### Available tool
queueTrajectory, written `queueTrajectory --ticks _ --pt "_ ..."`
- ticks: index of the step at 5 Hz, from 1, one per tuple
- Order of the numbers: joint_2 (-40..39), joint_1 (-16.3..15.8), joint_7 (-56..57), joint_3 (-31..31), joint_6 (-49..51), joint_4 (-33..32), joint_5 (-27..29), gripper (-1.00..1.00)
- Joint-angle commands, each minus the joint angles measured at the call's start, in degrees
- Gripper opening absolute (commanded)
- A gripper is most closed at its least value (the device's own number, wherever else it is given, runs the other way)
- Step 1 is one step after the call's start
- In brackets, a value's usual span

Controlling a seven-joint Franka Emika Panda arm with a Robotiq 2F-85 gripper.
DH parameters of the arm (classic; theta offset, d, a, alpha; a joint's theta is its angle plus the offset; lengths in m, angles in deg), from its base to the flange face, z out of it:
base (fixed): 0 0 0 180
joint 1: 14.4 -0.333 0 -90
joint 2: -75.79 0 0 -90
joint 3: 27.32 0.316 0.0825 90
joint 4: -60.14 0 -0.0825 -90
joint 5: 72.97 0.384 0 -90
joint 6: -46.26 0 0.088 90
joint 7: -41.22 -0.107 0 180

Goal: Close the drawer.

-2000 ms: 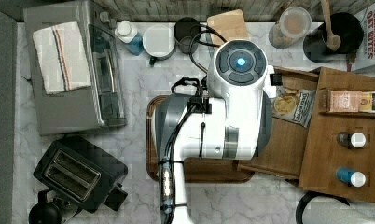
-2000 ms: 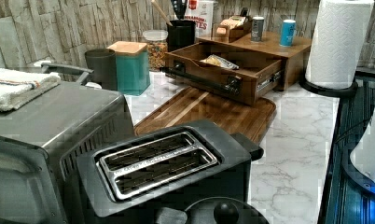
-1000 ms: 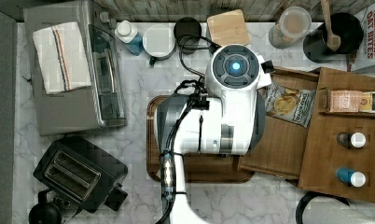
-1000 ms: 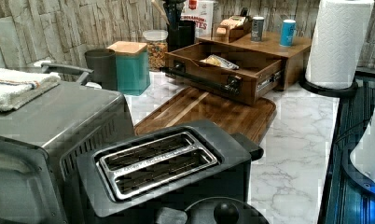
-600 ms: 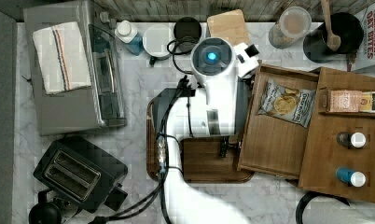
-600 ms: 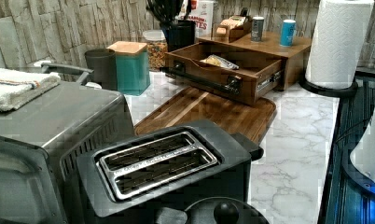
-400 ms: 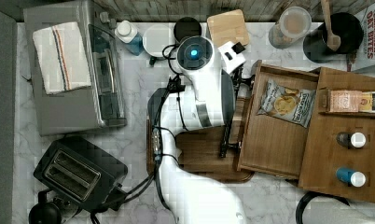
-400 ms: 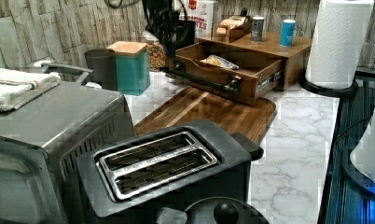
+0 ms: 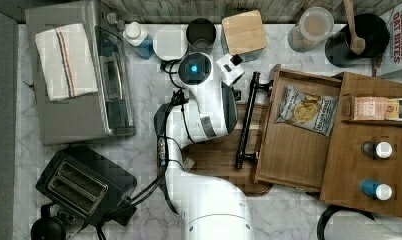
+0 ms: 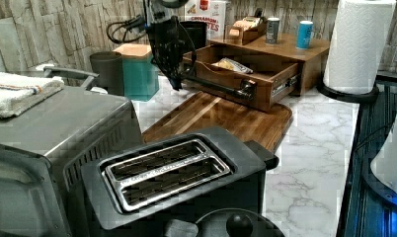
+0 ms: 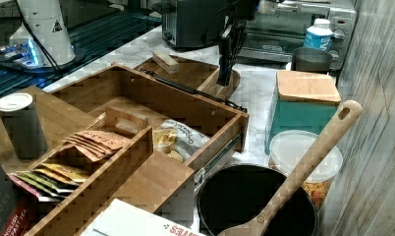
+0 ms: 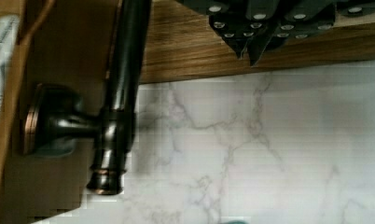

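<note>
The drawer (image 9: 294, 150) stands pulled out of the wooden cabinet, with a chips bag (image 9: 309, 109) lying inside. Its long black bar handle (image 9: 248, 120) runs across the front panel and looks close in the wrist view (image 12: 122, 70). My gripper (image 10: 175, 81) hangs fingers-down just in front of the handle's end nearest the back wall, over the corner of the wooden tray. In the right view the gripper (image 11: 224, 73) sits a little clear of the drawer front (image 11: 195, 91). The fingers (image 12: 237, 44) are together, shut on nothing, a short way from the bar.
A dark wooden tray (image 9: 214, 160) lies in front of the drawer. A teal canister with a wooden lid (image 9: 244, 31) and a grey cup (image 9: 201, 34) stand behind the gripper. A toaster (image 9: 84, 185) and toaster oven (image 9: 79, 80) fill the top view's left. The cabinet top (image 9: 349, 170) carries bottles.
The arm moved mostly downward, with only a small sideways shift, uncovering the handle. The gripper has come down into the left view beside the handle's end. The drawer has not moved.
</note>
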Motion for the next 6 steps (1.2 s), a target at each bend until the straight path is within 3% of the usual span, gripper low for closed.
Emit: queueTrajectory --ticks 1,3,6 --pt "2.6 4.23 4.35 -0.2 -4.29 -1.97 5.07 -1.0" --pt "2.77 6.48 9.41 -1.07 -5.06 -2.7 8.87 -1.0" --pt "4.33 14.49 21.39 -0.66 -4.09 -3.6 12.13 -1.0"
